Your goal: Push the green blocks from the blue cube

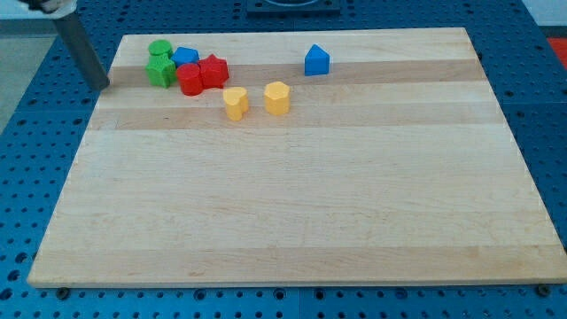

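Two green blocks: a round one (159, 48) behind another (161, 71), stacked in depth at the view's upper left, touching the blue cube (185, 58) on their right.
Tip: my tip (102, 87) rests at the tabletop (292, 204) left edge, left of the greens, apart from them.
Fingers: none on this rod, so no state to tell.
Red blocks (202, 74): pressed against the cube's near side.
Good approach: I judge pushing from here would drive the greens into the cube; circle round, wedge between, then sweep leftward.
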Controlling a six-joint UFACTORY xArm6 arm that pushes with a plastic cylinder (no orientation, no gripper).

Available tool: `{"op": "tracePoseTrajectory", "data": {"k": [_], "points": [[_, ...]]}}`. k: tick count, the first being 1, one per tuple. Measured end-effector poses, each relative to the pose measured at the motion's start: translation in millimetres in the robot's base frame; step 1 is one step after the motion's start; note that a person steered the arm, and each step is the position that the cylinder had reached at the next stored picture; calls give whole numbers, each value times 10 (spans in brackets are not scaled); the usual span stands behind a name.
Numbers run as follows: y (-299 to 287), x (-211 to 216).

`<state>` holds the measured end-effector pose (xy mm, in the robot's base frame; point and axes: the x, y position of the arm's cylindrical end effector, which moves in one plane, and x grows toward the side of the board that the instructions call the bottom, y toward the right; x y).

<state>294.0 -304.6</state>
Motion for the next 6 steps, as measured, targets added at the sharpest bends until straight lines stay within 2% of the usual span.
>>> {"op": "tracePoseTrajectory", "data": {"k": [1,2,3,4,6], "points": [[65,-530],[299,-888],[743,-1012],[963,-981],[884,-518]]}}
